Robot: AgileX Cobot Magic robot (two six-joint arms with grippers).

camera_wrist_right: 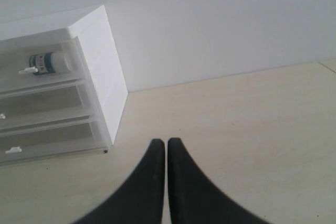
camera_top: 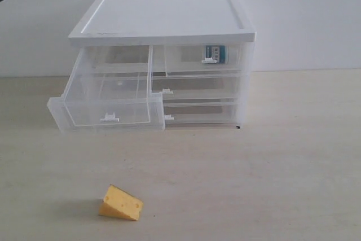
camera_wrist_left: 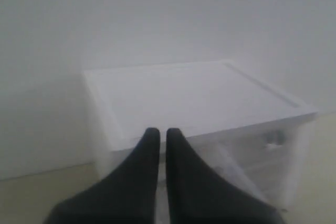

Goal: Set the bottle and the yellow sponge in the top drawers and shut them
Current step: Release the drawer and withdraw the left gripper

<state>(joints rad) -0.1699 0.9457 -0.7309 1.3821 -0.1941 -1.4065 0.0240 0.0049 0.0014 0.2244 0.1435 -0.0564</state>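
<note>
With left gripper and right gripper clenched empty and the bottle stowed, the left must open wide and straddle the sponge squarely for the open drawer.

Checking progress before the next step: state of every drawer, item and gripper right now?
left top drawer: pulled open, empty
right top drawer: closed
bottle: inside right top drawer, on its side
yellow sponge: loose on table
full-width drawers: both closed
left gripper: shut, empty
right gripper: shut, empty
</note>
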